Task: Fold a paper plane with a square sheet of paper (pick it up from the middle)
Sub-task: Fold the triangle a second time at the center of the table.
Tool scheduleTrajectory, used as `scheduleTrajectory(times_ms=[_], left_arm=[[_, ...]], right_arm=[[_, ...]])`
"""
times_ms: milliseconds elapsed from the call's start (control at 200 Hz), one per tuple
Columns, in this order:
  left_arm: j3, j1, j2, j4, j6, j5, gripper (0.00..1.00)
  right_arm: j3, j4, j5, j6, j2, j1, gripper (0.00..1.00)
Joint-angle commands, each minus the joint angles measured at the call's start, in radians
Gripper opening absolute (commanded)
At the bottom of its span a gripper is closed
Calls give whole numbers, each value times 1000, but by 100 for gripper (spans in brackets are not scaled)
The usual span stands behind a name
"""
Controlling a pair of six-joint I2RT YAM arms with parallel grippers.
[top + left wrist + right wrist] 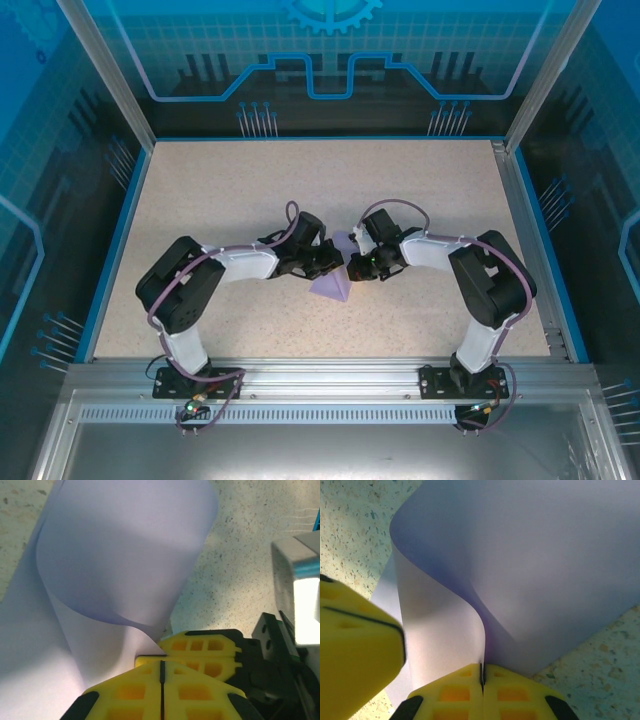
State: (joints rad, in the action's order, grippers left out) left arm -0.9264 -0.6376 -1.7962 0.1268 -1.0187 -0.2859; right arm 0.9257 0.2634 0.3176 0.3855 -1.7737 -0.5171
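Lavender square sheet of paper [545,555] bows up, pinched by the right gripper [481,669] at lower centre; the clenched left gripper [161,666] beside it should crease slowly, keeping edges aligned.

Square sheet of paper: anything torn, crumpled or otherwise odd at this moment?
No tear or crumple shows. The square sheet of paper bows in a rounded loop at the left gripper and right gripper, both shut on it close together: curled, not creased flat.

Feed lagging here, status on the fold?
Copy: right pincer shut on the square sheet of paper, sheet curled up. left pincer shut at its edge, hold unclear. No obstruction seen.
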Motion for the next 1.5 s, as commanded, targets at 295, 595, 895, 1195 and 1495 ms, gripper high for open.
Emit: scheduleTrajectory(times_ms=[295,595,895,1195,1495], left_arm=[[13,7,-103,-41,29,46,7],[65,3,-125,-15,26,43,6],[66,-1,-120,-12,29,39,6],[61,-5,-127,-13,27,31,6],[59,-7,-121,-25,32,29,5]], right_arm=[[0,36,-25,9,-30,-12,4],[38,100,-40,44,101,-1,37],[-41,30,108,124,235,-16,23],[-123,-104,186,264,155,-64,0],[-123,-163,221,303,64,-70,0]])
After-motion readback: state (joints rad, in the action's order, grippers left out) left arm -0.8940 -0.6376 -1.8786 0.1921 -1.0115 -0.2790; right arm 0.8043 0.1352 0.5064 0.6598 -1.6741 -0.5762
